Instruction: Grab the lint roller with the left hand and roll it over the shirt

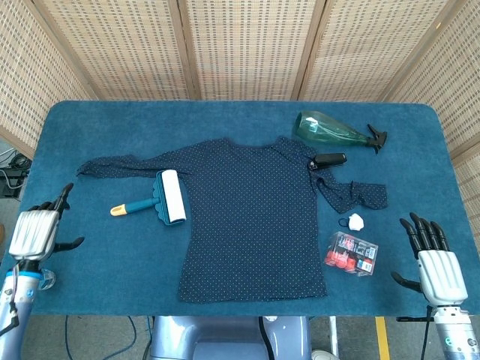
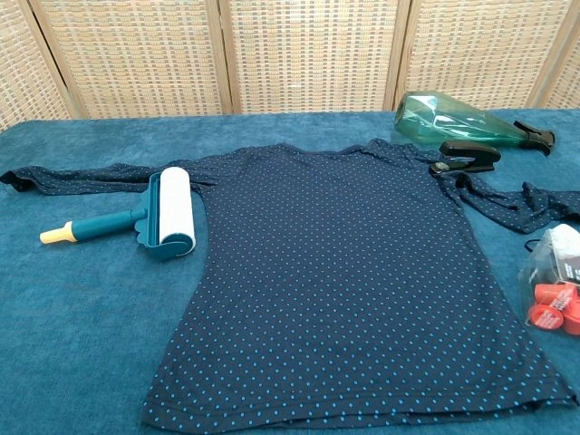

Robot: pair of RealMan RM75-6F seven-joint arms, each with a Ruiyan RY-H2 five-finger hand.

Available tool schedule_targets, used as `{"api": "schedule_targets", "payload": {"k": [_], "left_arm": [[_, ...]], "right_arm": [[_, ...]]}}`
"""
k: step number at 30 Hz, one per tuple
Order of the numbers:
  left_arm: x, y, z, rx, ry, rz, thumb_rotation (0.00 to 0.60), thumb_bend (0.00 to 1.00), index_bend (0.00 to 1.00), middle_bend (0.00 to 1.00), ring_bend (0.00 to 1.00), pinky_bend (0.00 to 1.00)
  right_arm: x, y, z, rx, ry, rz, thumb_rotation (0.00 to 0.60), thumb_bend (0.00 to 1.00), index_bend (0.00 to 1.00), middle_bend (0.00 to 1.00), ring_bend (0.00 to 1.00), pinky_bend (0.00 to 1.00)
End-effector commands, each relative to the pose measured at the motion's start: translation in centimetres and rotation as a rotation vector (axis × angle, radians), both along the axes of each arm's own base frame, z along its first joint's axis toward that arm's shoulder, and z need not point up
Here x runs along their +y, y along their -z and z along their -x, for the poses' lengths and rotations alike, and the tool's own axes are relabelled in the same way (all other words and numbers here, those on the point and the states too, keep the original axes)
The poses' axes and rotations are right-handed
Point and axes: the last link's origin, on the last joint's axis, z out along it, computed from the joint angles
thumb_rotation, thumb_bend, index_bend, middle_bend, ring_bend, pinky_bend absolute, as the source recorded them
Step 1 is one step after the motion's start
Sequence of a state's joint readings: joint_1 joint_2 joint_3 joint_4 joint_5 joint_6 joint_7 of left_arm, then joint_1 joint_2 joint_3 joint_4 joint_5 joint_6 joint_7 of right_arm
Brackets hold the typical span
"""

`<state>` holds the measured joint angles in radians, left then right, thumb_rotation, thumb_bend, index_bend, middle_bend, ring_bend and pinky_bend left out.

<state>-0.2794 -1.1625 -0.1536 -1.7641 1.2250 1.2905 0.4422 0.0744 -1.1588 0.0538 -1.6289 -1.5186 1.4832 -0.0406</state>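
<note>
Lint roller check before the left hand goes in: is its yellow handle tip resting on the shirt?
No: in the head view the lint roller has its yellow tip on bare table, left of the shirt.

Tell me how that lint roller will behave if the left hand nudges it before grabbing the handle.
The lint roller would probably roll, since its white drum lies flat on the table. Its slim teal handle looks rigid, likely light. The drum edge meets the shirt, so sticky paper may tug the fabric. The left hand is apart from it.
</note>
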Motion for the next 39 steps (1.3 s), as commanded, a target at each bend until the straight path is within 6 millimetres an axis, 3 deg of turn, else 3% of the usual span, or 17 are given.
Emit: {"api": "schedule_targets", "payload": {"k": [1, 7, 12, 15, 32, 39], "left_arm": [[3.2, 0.6, -1.0, -0.011, -0.01, 0.044, 0.6, 0.09, 0.26, 0.8, 0.68, 0.62], [6.7, 1.8, -1.6, 0.006, -0.048, 0.12, 0.6, 0.11, 0.34, 0.87, 0.73, 0.65], [8.9, 2.9, -1.9, -0.032, -0.106, 0.188, 0.6, 0.29, 0.42, 0.9, 0.75, 0.67], [10.1, 3.8, -2.2, -0.024, -0.131, 0.231, 0.6, 0.29, 0.45, 0.91, 0.75, 0.67], [13.4, 9.4, -3.8, 0.051, -0.17, 0.312, 0.6, 0.29, 0.43, 0.91, 0.75, 0.67], [14.1, 10.8, -3.7, 0.073, -0.201, 0.325, 0.6, 0.29, 0.43, 0.91, 0.75, 0.67]], "right_arm": [[-0.1, -0.1, 0.1, -0.003, 0.005, 0.001, 0.6, 0.05, 0.0, 0.0, 0.0, 0.0], [-0.3, -0.1, 0.4, -0.007, 0.017, -0.002, 0.6, 0.05, 0.0, 0.0, 0.0, 0.0], [-0.5, 0.0, 0.7, -0.009, 0.028, -0.008, 0.6, 0.05, 0.0, 0.0, 0.0, 0.0], [-0.6, 0.1, 0.9, -0.01, 0.037, -0.009, 0.6, 0.05, 0.0, 0.0, 0.0, 0.0], [-0.9, 0.3, 1.6, -0.016, 0.064, -0.018, 0.6, 0.05, 0.0, 0.0, 0.0, 0.0], [-1.0, 0.3, 1.8, -0.02, 0.067, -0.02, 0.6, 0.05, 0.0, 0.0, 0.0, 0.0]]}}
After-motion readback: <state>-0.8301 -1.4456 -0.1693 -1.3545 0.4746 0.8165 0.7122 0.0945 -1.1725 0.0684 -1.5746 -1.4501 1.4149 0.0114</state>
